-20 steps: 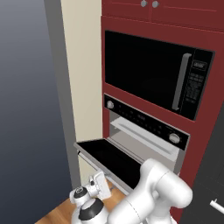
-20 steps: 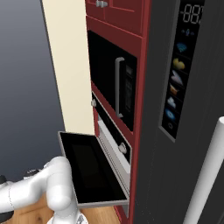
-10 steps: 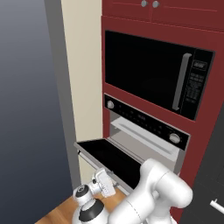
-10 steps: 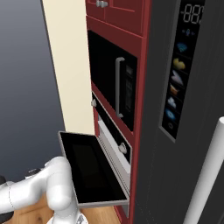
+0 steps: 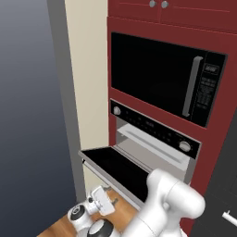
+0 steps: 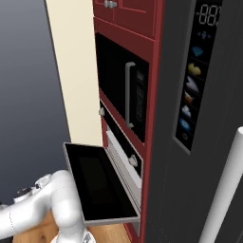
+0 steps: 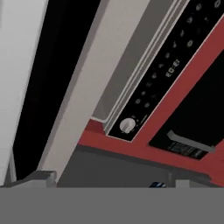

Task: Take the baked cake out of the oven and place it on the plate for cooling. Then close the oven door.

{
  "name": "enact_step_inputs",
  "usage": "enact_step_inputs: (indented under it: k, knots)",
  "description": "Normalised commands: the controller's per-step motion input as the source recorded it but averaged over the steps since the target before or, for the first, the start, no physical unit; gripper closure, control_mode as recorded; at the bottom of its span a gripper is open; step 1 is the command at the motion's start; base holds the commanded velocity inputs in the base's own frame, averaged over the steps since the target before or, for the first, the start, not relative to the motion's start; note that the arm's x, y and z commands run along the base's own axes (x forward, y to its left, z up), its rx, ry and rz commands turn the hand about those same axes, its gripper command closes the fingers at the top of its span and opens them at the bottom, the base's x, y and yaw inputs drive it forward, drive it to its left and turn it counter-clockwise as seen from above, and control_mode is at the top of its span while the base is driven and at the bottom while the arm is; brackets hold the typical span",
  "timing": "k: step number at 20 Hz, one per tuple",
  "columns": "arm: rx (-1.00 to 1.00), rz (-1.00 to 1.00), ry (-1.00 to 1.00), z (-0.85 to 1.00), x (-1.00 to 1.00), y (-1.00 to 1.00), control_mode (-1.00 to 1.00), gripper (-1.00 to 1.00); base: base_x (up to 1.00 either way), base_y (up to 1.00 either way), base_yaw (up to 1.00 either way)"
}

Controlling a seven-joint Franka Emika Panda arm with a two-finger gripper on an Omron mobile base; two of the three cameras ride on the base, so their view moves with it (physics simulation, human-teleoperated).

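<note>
Red cabinetry holds the oven, oven door down; gripper spread wide.

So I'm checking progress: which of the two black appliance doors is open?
The oven door, the lower one, hinged at its bottom edge and folded down flat. The microwave above it is shut.
</note>
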Motion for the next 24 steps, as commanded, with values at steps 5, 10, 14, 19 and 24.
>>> enact_step_inputs:
  k: [5,10,14,19,24]
  knots:
    - [-0.14,-0.04,-0.1,-0.56,0.22,0.7,-1.0,-1.0,0.0,0.0,0.0]
    - [-0.15,-0.11,-0.04,-0.75,0.54,0.34,-1.0,-1.0,0.0,0.0,0.0]
    - [-0.11,-0.08,-0.01,-0.78,0.65,0.19,-1.0,-1.0,0.0,0.0,0.0]
    - [-0.09,-0.09,0.0,-0.86,0.73,0.23,-1.0,-1.0,0.0,0.0,0.0]
    - [-0.11,-0.08,0.0,-0.99,0.64,0.35,-1.0,-1.0,0.0,0.0,0.0]
